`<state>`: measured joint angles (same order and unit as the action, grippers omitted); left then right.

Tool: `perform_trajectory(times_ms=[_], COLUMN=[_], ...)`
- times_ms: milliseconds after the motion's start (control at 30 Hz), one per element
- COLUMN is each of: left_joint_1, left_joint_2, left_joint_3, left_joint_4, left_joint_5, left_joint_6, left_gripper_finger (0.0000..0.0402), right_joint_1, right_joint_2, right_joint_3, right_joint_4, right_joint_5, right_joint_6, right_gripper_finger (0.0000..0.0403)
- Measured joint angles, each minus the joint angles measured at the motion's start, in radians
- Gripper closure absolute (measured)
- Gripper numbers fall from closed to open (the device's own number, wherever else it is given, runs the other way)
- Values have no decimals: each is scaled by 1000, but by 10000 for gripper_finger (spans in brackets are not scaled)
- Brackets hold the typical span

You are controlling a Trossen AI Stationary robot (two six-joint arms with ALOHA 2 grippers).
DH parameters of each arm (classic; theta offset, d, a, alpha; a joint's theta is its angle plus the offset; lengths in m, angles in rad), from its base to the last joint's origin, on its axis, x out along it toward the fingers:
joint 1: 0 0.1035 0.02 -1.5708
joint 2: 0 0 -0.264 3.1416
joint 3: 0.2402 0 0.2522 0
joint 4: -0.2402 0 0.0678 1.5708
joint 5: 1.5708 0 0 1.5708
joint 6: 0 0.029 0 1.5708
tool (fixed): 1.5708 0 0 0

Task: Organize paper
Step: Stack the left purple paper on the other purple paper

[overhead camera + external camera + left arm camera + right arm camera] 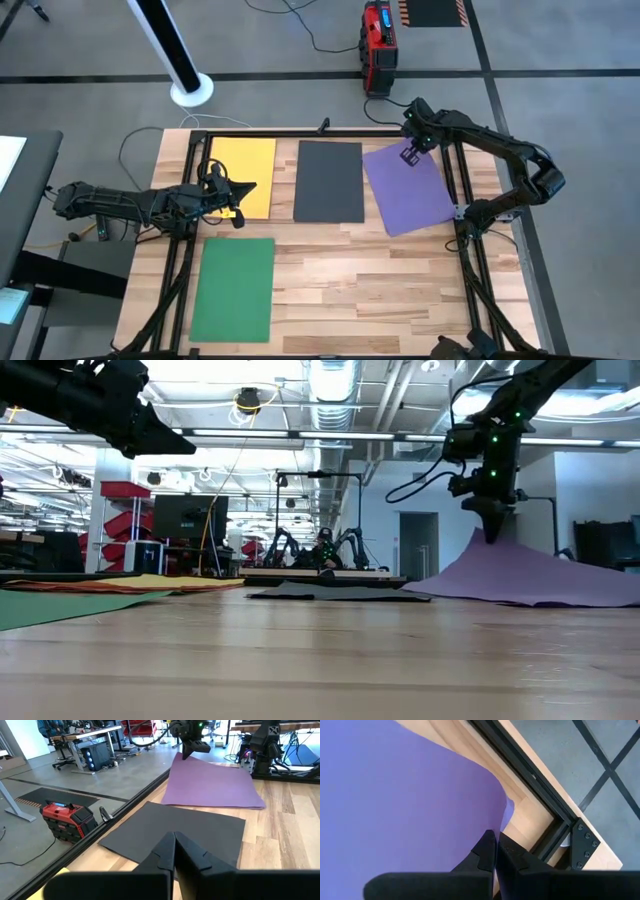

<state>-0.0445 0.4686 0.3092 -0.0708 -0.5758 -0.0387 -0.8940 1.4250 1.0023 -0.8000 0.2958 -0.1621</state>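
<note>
Purple thin paper sheet (406, 187) lies skewed at the counter's (380, 290) far right, its far edge pinched and lifted by the clenched right claw (410, 153); drag slowly, rotating it square with the dark grey sheet (329, 181).

Counting four sheets of paper on the tabletop (400, 290): one yellow sheet (250, 170), one dark grey sheet (329, 181), one purple sheet (412, 195) and one green sheet (234, 288). Two robot arms, so one left tool (243, 196) and one right tool (409, 156). Also one red box (379, 47) on the floor.
</note>
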Motion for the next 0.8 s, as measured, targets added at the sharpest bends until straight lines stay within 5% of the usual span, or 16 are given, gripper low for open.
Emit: perform_trajectory(times_ms=[467, 800], left_joint_1=[0, 0], left_joint_2=[0, 0], left_joint_3=[0, 0], left_joint_4=[0, 0], left_joint_5=[0, 0], left_joint_6=[0, 0], left_gripper_finger=[401, 402], right_joint_1=[0, 0], right_joint_2=[0, 0], right_joint_3=[0, 0], right_joint_4=[19, 18], right_joint_5=[34, 50], right_joint_6=[35, 33], right_gripper_finger=[395, 274])
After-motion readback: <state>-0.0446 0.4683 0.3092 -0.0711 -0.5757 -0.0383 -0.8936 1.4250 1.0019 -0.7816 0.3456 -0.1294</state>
